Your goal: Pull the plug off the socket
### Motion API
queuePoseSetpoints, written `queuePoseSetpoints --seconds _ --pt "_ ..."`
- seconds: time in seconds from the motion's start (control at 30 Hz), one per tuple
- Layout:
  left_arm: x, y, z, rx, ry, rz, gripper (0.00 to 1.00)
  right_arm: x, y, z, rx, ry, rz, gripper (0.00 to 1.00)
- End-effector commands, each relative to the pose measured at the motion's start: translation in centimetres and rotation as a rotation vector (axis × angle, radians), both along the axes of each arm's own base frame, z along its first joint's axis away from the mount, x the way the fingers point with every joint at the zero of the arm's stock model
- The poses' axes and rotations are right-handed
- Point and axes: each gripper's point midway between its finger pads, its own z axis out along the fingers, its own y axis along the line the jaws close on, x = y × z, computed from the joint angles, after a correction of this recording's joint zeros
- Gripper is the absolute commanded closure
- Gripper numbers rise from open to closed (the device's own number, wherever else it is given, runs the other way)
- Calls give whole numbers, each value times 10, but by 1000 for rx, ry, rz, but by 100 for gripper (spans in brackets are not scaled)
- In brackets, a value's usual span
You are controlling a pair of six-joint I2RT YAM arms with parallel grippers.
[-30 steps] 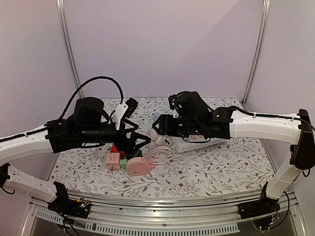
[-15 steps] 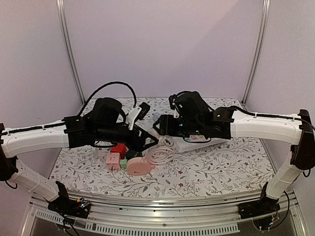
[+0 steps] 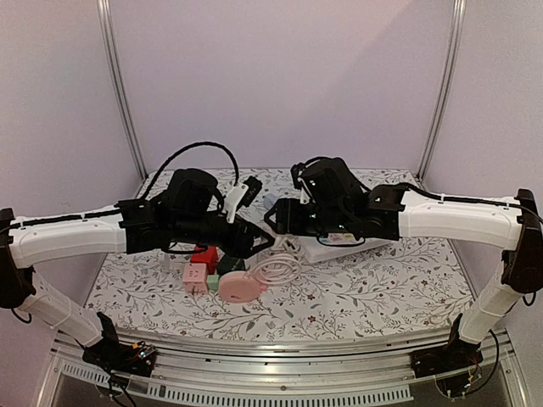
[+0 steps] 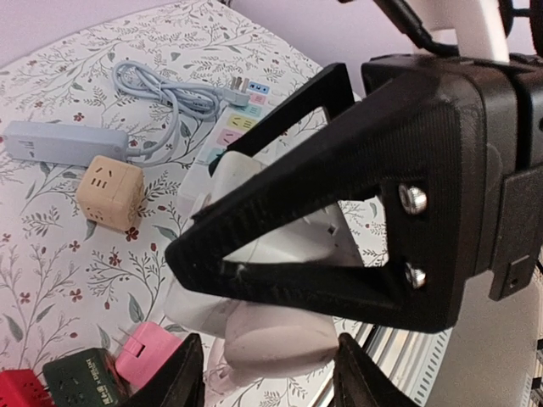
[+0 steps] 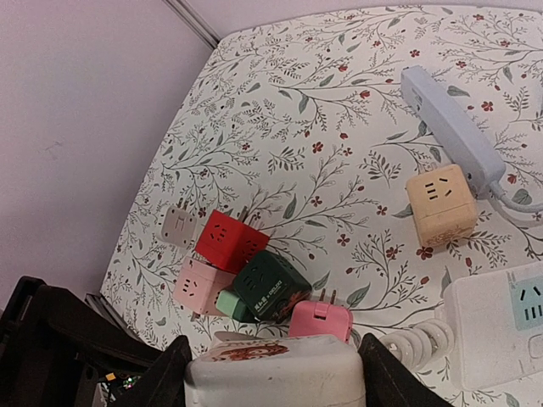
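Note:
In the right wrist view my right gripper [image 5: 276, 381] is shut on a white socket block [image 5: 276, 373] with a red logo, held above the table. The same socket [image 4: 288, 242] shows in the left wrist view through the right gripper's black finger frame. A pale pink plug [image 4: 271, 339] sticks out of its near face. My left gripper [image 4: 267, 377] has a finger on each side of the plug. One finger touches it, and a thin gap may remain at the other. From above, the left gripper [image 3: 254, 236] and right gripper [image 3: 284, 222] meet at mid-table.
Below the grippers lie red [image 5: 231, 240], dark green [image 5: 271, 288] and pink [image 5: 204, 287] cube sockets and a pink adapter [image 5: 321, 320]. A beige cube [image 5: 441, 203], a grey power strip [image 5: 450, 127], a white strip [image 5: 501, 331] with coiled cord [image 5: 416, 343] and a pink disc [image 3: 240, 287] lie around.
My left arm has swung right and forward up to the right gripper, and its jaws have narrowed around the plug. The right arm and the socket have stayed still.

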Motion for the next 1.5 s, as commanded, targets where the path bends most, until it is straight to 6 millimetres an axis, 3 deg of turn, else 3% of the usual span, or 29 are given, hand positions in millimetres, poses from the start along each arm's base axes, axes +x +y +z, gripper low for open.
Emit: queuePoseSetpoints --seconds 0.0,0.67,1.23,1.47 --pt "12 -1 10 -19 -23 27 50 0 3 45 106 -71 7 61" --pt "17 -11 9 -41 -13 14 64 -3 5 41 96 -66 37 63" --pt "20 -4 20 -100 1 5 91 -15 5 26 19 -114 148 66" --pt "24 1 22 -139 23 14 96 -19 4 23 -9 -148 192 67"
